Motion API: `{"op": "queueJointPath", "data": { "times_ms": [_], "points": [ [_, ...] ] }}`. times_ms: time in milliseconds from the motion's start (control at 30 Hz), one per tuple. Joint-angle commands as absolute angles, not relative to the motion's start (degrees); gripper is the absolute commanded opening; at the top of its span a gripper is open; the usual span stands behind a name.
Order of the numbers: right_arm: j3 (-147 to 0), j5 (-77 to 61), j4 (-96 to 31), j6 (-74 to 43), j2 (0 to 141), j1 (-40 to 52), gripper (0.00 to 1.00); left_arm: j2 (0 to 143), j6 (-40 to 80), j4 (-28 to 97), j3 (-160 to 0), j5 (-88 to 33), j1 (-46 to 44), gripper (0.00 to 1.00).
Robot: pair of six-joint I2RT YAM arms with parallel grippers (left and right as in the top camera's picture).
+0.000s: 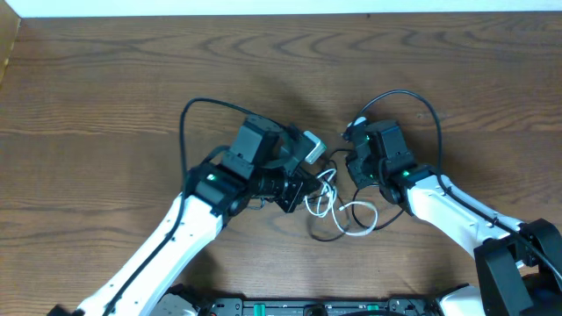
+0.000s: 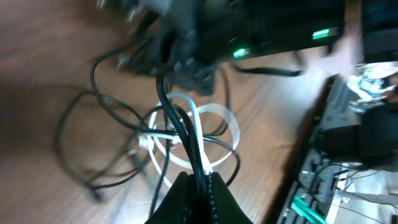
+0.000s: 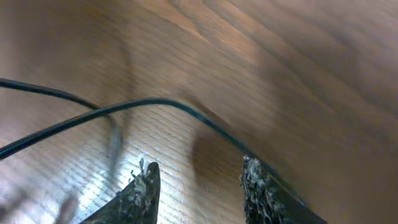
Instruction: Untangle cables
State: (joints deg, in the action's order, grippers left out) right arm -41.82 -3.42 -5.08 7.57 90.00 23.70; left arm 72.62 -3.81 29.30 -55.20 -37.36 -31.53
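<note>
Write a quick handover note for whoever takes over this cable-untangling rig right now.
Left pincer: shut on the white cable and black cable together, just above the heap.
Right pincer: open, holding nothing.
Cables: one tangled heap hanging from the left pincer between the two arms.
Done: nothing separated yet.
Left: pull the white and black apart and lay them separately.
</note>
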Motion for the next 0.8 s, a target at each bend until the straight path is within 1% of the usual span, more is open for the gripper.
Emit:
{"op": "queueJointPath", "data": {
  "times_ms": [0,100,133,167,300,367,400,433,467,500,533,600,700,767],
  "points": [
    [-41.89,-8.34,-4.27,19.29,90.39,23.73,0.40,69.01,-6.42,28.86,-55.42,-41.65,-30.41,0.07],
    [-41.89,-15.51,-4.23,24.10,90.39,23.73,0.41,66.28,-6.39,28.53,-55.42,-42.13,-30.44,0.07],
    [-41.89,-17.89,-3.86,24.08,90.39,23.73,0.43,65.47,-6.37,28.38,-55.42,-43.31,-30.44,0.07],
    [-41.89,-19.05,-3.84,24.08,90.39,23.73,0.43,65.28,-6.28,28.40,-55.42,-43.31,-30.44,0.07],
    [-41.89,-20.14,-3.40,24.08,90.39,23.73,0.38,65.32,-6.17,28.36,-55.42,-43.31,-30.44,0.07],
    [-41.89,-20.10,-2.92,24.08,90.39,23.73,0.40,65.30,-6.15,28.36,-55.42,-43.33,-30.44,0.08],
    [-41.89,-20.10,-2.55,24.08,90.39,23.73,0.42,65.30,-6.09,28.36,-55.42,-43.42,-30.44,0.07],
    [-41.89,-20.10,-1.98,24.08,90.39,23.73,0.47,65.30,-5.96,28.29,-55.42,-43.90,-30.44,0.07],
    [-41.89,-20.12,-0.99,24.03,90.39,23.73,0.59,65.30,-5.93,28.18,-55.42,-44.69,-30.44,0.08],
    [-41.89,-20.12,-0.21,24.01,90.39,23.73,0.67,65.30,-5.93,28.16,-55.42,-44.99,-30.44,0.08],
    [-41.89,-20.16,0.84,23.70,90.39,23.73,0.69,65.30,-5.91,28.21,-55.42,-45.01,-30.44,0.07],
    [-41.89,-21.61,2.68,23.64,90.39,23.73,0.66,65.32,-5.74,28.21,-55.42,-45.01,-30.44,0.07],
    [-41.89,-26.65,4.93,23.66,90.39,23.73,0.56,65.32,-5.76,28.18,-55.42,-45.01,-30.44,0.08],
    [-41.89,-30.81,5.37,23.68,90.39,23.73,0.55,65.32,-5.76,28.18,-55.42,-45.01,-30.44,0.07]
  ]
}}
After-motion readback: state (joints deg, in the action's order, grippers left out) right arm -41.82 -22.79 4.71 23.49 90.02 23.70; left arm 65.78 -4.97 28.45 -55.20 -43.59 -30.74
